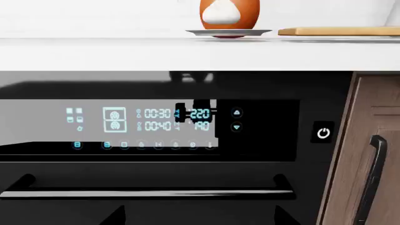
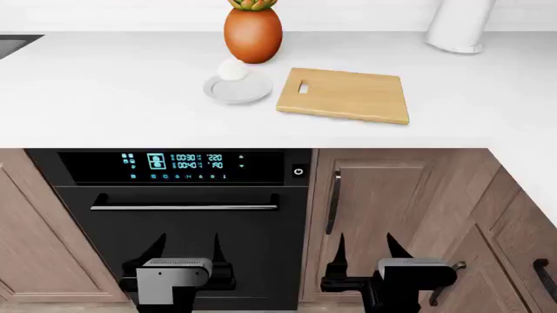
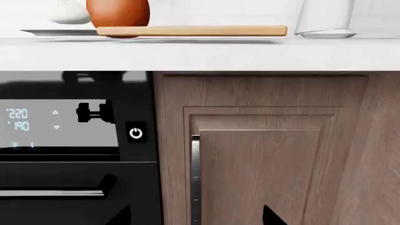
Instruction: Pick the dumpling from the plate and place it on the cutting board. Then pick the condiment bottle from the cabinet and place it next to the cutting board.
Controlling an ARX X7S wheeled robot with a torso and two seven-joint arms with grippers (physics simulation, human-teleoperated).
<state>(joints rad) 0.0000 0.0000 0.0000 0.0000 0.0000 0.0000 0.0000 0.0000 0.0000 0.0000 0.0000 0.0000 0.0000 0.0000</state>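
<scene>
item, near: left gripper (image 2: 185,251) and right gripper (image 2: 364,251), black two-finger type, both hanging low before the black oven (image 2: 174,215) and the wood cabinet door respectively, jaws spread, empty. item, farther: small white pleated dumpling (image 2: 231,69) sitting on the round light-grey plate (image 2: 252,93), beside the rectangular light-wood cutting board (image 2: 344,94). advice: raising the left arm, descending centred, gripping gently.

Kitchen: built-in oven (image 2: 182,215), wood cabinets (image 2: 383,208), countertop (image 2: 104,85).
</scene>
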